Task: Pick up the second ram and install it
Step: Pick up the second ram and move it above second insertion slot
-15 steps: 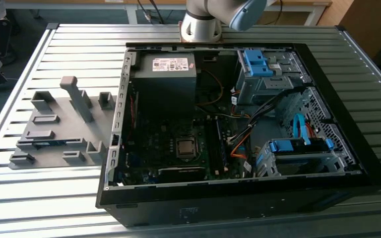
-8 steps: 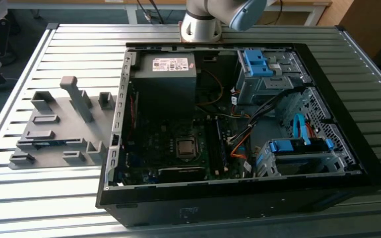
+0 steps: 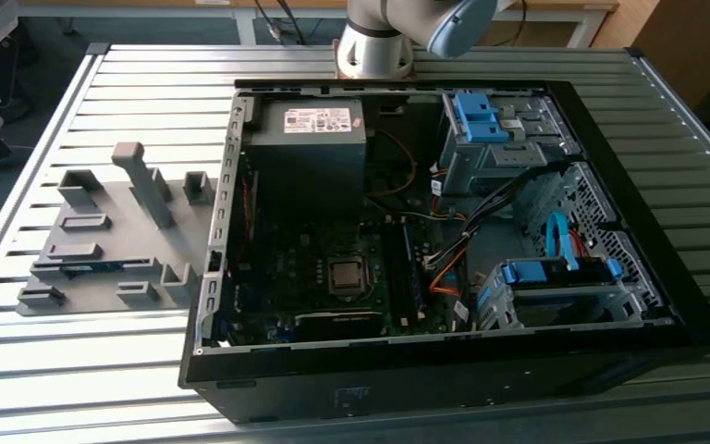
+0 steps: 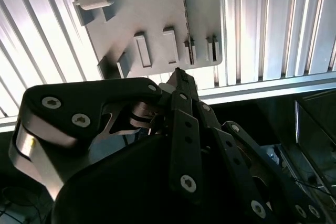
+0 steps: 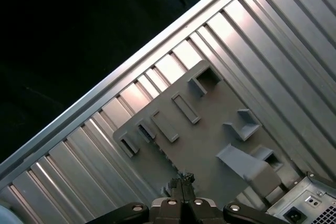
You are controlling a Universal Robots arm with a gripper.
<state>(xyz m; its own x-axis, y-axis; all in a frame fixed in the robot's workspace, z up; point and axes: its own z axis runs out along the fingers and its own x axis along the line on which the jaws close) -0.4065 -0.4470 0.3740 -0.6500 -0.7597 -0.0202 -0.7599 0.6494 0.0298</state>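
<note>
A silver, ribbed table [image 3: 84, 370] carries a black computer case [image 3: 454, 393]. In the exterior view a matte grey holder tray [image 3: 121, 245] lies at nine o'clock of the case, with a sliver of blue, the second ram [image 3: 93, 266], showing among its slots. Inside the case, light-blue brackets [image 3: 479, 116] stand out at one and four o'clock, amid orange cables [image 3: 444, 275] and a dark green board [image 3: 269, 268]. The claw [image 4: 178, 74] is black, dotted with silver screws.

arm base [image 3: 372, 51]: silver-grey cylinder, upper centre of exterior view
joint cap [image 3: 460, 23]: pale blue-grey
gripper [image 4: 178, 77]: black link bars
screws [image 4: 188, 183]: silver
</note>
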